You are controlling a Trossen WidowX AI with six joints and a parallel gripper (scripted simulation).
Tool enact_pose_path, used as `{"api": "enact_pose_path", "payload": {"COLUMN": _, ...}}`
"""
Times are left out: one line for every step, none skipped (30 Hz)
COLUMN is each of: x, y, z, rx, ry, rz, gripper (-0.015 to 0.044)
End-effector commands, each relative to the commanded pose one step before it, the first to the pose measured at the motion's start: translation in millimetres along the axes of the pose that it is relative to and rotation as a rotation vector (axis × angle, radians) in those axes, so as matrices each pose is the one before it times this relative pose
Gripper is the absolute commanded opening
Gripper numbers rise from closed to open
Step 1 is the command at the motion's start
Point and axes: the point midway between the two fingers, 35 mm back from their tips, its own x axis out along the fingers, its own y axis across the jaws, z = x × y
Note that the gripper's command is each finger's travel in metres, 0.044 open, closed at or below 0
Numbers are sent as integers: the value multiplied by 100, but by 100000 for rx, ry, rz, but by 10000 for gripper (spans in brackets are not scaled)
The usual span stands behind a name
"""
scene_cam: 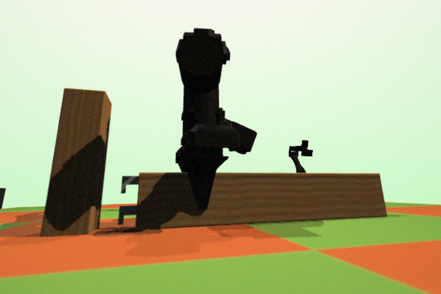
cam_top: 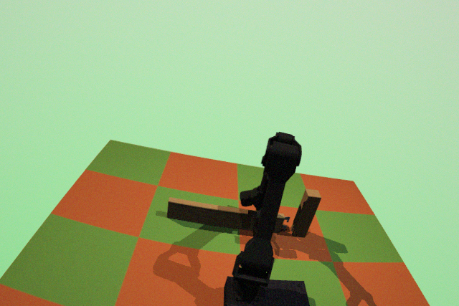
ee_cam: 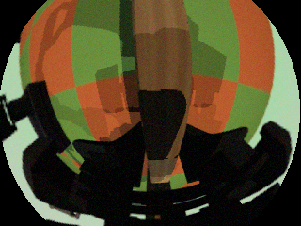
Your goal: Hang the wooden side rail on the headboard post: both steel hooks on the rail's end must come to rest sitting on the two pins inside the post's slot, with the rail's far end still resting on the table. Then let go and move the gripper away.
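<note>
The wooden side rail (cam_top: 200, 213) (scene_cam: 284, 194) (ee_cam: 162, 52) stands on its long edge, low at the table. Its far end rests there; I cannot tell if the hook end is slightly raised. My gripper (scene_cam: 202, 203) (ee_cam: 158, 120) is shut on the rail near its hook end, with one finger on each side. The upper steel hook (cam_top: 286, 218) (scene_cam: 129, 180) and lower steel hook (scene_cam: 127, 209) stick out toward the headboard post (cam_top: 308, 217) (scene_cam: 76, 123), apart from it. The post stands upright. Its slot shows only as a dark strip at one side; the pins are hidden.
The checkered orange and green table top (cam_top: 77, 258) (scene_cam: 220, 273) lies under everything. The arm (cam_top: 272, 202) crosses in front of the rail in the top view, from its dark base (cam_top: 267, 291). A small dark jointed shape (scene_cam: 297, 159) shows behind the rail.
</note>
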Motion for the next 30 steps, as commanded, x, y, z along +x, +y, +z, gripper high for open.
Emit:
{"api": "enact_pose_path", "payload": {"x": -384, "y": -41, "z": 20, "rx": -1057, "ry": 34, "rz": -457, "gripper": 0}}
{"api": "enact_pose_path", "payload": {"x": -17, "y": 0, "z": 0, "rx": 0, "ry": 0, "rz": 0, "gripper": 0}}
{"api": "enact_pose_path", "payload": {"x": -17, "y": 0, "z": 0, "rx": 0, "ry": 0, "rz": 0, "gripper": 0}}
{"api": "enact_pose_path", "payload": {"x": -17, "y": 0, "z": 0, "rx": 0, "ry": 0, "rz": 0, "gripper": 0}}
{"api": "enact_pose_path", "payload": {"x": -17, "y": 0, "z": 0, "rx": 0, "ry": 0, "rz": 0, "gripper": 0}}
{"api": "enact_pose_path", "payload": {"x": -17, "y": 0, "z": 0, "rx": 0, "ry": 0, "rz": 0, "gripper": 0}}
{"api": "enact_pose_path", "payload": {"x": -17, "y": 0, "z": 0, "rx": 0, "ry": 0, "rz": 0, "gripper": 0}}
{"api": "enact_pose_path", "payload": {"x": -17, "y": 0, "z": 0, "rx": 0, "ry": 0, "rz": 0, "gripper": 0}}
{"api": "enact_pose_path", "payload": {"x": -17, "y": 0, "z": 0, "rx": 0, "ry": 0, "rz": 0, "gripper": 0}}
{"api": "enact_pose_path", "payload": {"x": -17, "y": 0, "z": 0, "rx": 0, "ry": 0, "rz": 0, "gripper": 0}}
{"api": "enact_pose_path", "payload": {"x": -17, "y": 0, "z": 0, "rx": 0, "ry": 0, "rz": 0, "gripper": 0}}
{"api": "enact_pose_path", "payload": {"x": -17, "y": 0, "z": 0, "rx": 0, "ry": 0, "rz": 0, "gripper": 0}}
{"api": "enact_pose_path", "payload": {"x": -17, "y": 0, "z": 0, "rx": 0, "ry": 0, "rz": 0, "gripper": 0}}
{"api": "enact_pose_path", "payload": {"x": -17, "y": 0, "z": 0, "rx": 0, "ry": 0, "rz": 0, "gripper": 0}}
{"api": "enact_pose_path", "payload": {"x": -17, "y": 0, "z": 0, "rx": 0, "ry": 0, "rz": 0, "gripper": 0}}
{"api": "enact_pose_path", "payload": {"x": -17, "y": 0, "z": 0, "rx": 0, "ry": 0, "rz": 0, "gripper": 0}}
{"api": "enact_pose_path", "payload": {"x": -17, "y": 0, "z": 0, "rx": 0, "ry": 0, "rz": 0, "gripper": 0}}
{"api": "enact_pose_path", "payload": {"x": -17, "y": 0, "z": 0, "rx": 0, "ry": 0, "rz": 0, "gripper": 0}}
{"api": "enact_pose_path", "payload": {"x": -17, "y": 0, "z": 0, "rx": 0, "ry": 0, "rz": 0, "gripper": 0}}
{"api": "enact_pose_path", "payload": {"x": -17, "y": 0, "z": 0, "rx": 0, "ry": 0, "rz": 0, "gripper": 0}}
{"api": "enact_pose_path", "payload": {"x": -17, "y": 0, "z": 0, "rx": 0, "ry": 0, "rz": 0, "gripper": 0}}
{"api": "enact_pose_path", "payload": {"x": -17, "y": 0, "z": 0, "rx": 0, "ry": 0, "rz": 0, "gripper": 0}}
{"api": "enact_pose_path", "payload": {"x": -17, "y": 0, "z": 0, "rx": 0, "ry": 0, "rz": 0, "gripper": 0}}
{"api": "enact_pose_path", "payload": {"x": -17, "y": 0, "z": 0, "rx": 0, "ry": 0, "rz": 0, "gripper": 0}}
{"api": "enact_pose_path", "payload": {"x": -17, "y": 0, "z": 0, "rx": 0, "ry": 0, "rz": 0, "gripper": 0}}
{"api": "enact_pose_path", "payload": {"x": -17, "y": 0, "z": 0, "rx": 0, "ry": 0, "rz": 0, "gripper": 0}}
{"api": "enact_pose_path", "payload": {"x": -17, "y": 0, "z": 0, "rx": 0, "ry": 0, "rz": 0, "gripper": 0}}
{"api": "enact_pose_path", "payload": {"x": -17, "y": 0, "z": 0, "rx": 0, "ry": 0, "rz": 0, "gripper": 0}}
{"api": "enact_pose_path", "payload": {"x": -17, "y": 0, "z": 0, "rx": 0, "ry": 0, "rz": 0, "gripper": 0}}
{"api": "enact_pose_path", "payload": {"x": -17, "y": 0, "z": 0, "rx": 0, "ry": 0, "rz": 0, "gripper": 0}}
